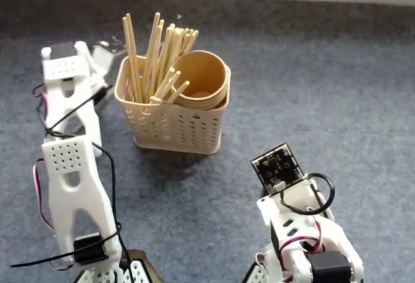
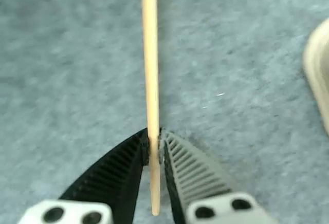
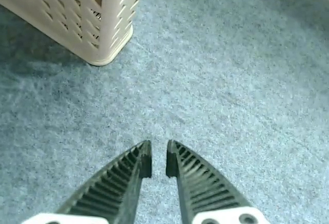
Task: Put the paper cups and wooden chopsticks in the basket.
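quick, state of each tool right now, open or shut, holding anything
left tool: shut on a wooden chopstick
right tool: barely open, narrow gap between its tips, holding nothing

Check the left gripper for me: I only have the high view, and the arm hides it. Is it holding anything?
Observer: Yes. Its wrist view shows the left gripper shut on one chopstick, gripped near one end.
Operator: Is that stick over the basket?
Observer: No. It is over carpet; the basket is off to one side, apart from it.
Operator: And the right gripper?
Observer: The right gripper is empty, its jaws slightly parted, above carpet with a corner of the basket ahead of it.
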`<state>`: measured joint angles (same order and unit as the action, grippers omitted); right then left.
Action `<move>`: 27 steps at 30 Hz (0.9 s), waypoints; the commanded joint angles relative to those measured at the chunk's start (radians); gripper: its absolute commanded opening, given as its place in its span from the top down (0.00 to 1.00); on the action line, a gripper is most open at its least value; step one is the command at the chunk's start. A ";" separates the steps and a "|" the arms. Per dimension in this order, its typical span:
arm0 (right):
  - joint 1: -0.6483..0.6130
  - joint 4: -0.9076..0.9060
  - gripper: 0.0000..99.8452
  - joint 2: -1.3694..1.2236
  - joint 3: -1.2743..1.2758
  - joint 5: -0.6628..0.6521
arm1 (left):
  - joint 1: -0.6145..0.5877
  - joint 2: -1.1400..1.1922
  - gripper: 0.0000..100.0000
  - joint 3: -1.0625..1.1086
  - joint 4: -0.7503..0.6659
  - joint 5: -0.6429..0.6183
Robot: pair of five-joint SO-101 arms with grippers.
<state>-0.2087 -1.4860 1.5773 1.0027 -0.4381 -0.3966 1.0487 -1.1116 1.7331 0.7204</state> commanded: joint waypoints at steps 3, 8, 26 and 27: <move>0.010 -0.004 0.93 0.004 -0.002 -0.011 | -0.094 -0.179 1.00 -0.194 0.021 -0.155; 0.010 -0.004 0.93 0.004 -0.002 -0.011 | -0.091 -0.309 1.00 -0.360 0.026 -0.374; 0.010 -0.004 0.93 0.004 -0.001 -0.011 | 0.495 -1.188 1.00 0.116 0.034 -0.678; 0.010 -0.004 0.93 0.004 -0.001 -0.011 | 0.524 -1.244 1.00 0.205 0.034 -0.678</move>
<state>-0.2087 -1.4860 1.5773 1.0042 -0.4381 0.0361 -0.0176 -1.1546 1.7699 0.0545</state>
